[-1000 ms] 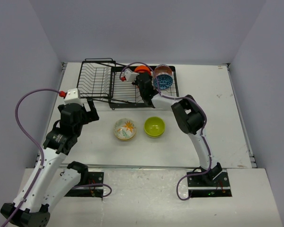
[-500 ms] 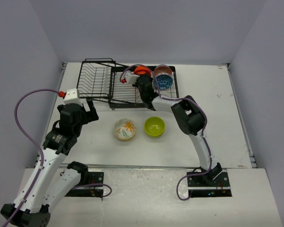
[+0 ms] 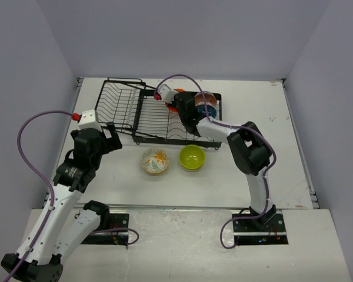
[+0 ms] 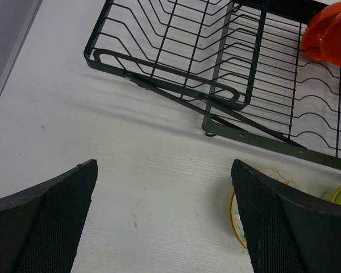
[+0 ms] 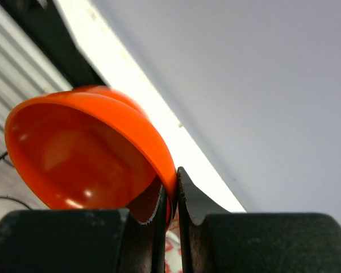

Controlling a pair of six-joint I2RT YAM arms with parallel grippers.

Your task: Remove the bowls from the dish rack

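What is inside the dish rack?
An orange bowl, its rim pinched by the right hand, plus a blue speckled bowl and a brownish bowl beside it. The right arm covers part of those two.

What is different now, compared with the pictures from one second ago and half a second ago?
The right gripper, shut on the rim of the orange bowl, pulled it toward the near side, its elbow swinging outward. The dish rack shifted the same way. Unchanged: the left gripper, open and still; the floral bowl and the green bowl.
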